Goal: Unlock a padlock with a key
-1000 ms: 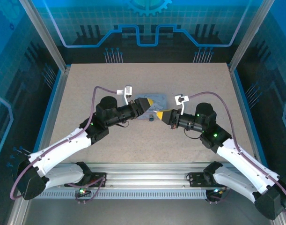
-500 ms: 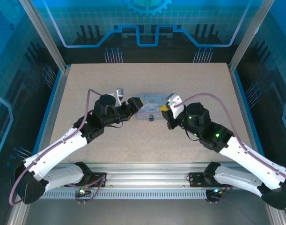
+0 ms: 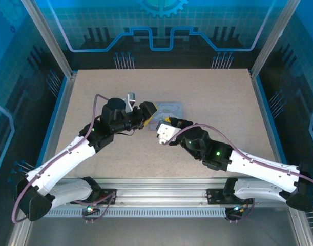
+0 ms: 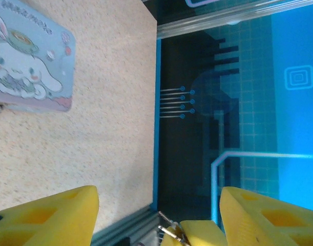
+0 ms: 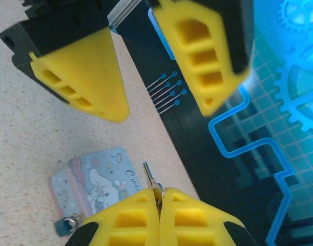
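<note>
The table [image 3: 95,92] is sandy brown with tiny specks. Glowing blue walls [image 3: 161,25] stand around it. A pale blue tin [image 3: 169,108] with a white cartoon bunny lies flat near the middle of the table.

The left arm stretches in from the left of the tin. The left gripper [image 3: 148,110] hangs just left of the tin. Its yellow fingers are spread apart with nothing between them.

The padlock [image 5: 64,226] is tiny and dark, and it sits right by the middle of the tin's front edge.

The right arm bends in low from the right of the tin. The right gripper [image 5: 159,193] is squeezed tight on the key [image 5: 148,176]. The key's thin end pokes out toward the left gripper's gap.
</note>
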`<move>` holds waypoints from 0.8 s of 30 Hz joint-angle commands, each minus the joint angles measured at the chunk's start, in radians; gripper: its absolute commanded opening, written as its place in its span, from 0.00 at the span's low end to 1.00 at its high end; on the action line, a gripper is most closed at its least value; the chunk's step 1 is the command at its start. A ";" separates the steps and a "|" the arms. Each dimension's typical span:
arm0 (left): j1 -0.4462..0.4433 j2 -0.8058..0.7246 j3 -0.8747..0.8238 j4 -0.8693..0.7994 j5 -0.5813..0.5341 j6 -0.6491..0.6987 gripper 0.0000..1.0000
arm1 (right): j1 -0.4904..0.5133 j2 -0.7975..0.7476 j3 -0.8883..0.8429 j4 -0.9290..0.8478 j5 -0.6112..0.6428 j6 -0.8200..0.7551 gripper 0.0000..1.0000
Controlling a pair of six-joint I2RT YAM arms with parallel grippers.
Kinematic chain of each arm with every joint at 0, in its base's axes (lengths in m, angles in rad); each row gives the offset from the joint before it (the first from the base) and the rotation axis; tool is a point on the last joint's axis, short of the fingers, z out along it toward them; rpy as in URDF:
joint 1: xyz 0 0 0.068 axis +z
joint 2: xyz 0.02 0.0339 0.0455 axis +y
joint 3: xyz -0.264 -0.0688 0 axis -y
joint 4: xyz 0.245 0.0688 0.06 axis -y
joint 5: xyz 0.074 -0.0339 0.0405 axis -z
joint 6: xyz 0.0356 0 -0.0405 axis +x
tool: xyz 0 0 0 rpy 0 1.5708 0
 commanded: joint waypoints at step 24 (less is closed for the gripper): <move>-0.022 0.081 0.006 0.165 0.133 -0.146 0.16 | 0.038 0.038 -0.043 0.171 0.079 -0.109 0.00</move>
